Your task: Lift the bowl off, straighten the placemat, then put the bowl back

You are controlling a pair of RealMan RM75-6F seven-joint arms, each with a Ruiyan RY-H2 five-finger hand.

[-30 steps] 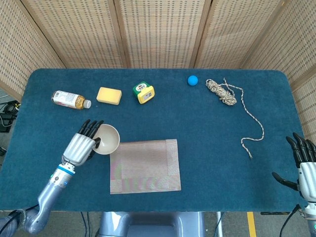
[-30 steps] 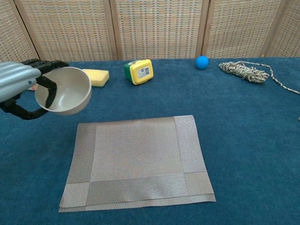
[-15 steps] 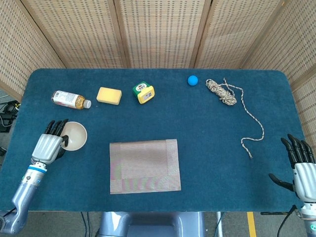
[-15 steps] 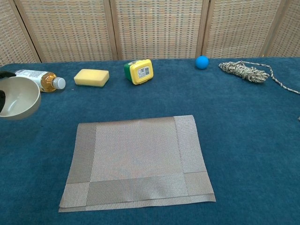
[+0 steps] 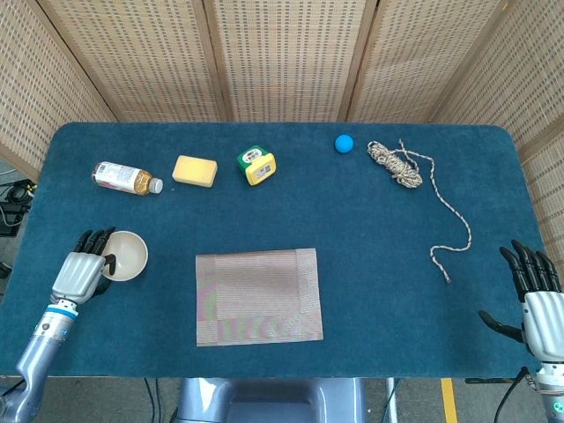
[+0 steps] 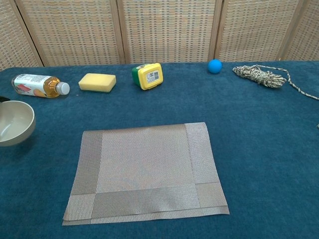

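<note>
The left robot hand (image 5: 81, 271) grips the bowl (image 5: 123, 255) by its rim at the frame's left, on or just over the table (image 5: 370, 229), clearing the placemat (image 5: 258, 296) at lower centre for straightening, while the right robot hand (image 5: 538, 300) waits open-fingered.

A matt, napped blue cloth covers the table (image 5: 352, 229). On it lies a woven placemat (image 6: 144, 169), grey and finely ribbed, with a faint sheen. The cream bowl (image 6: 14, 128) looks smooth and slightly glossy. The bottle (image 6: 37, 84) is clear plastic with a paper-like label; the sponge (image 6: 97, 82) is yellow, soft and matt. The rope (image 5: 401, 166) is rough, twisted fibre. The left hand (image 5: 79, 271) has a silvery metallic shell with black fingers.
</note>
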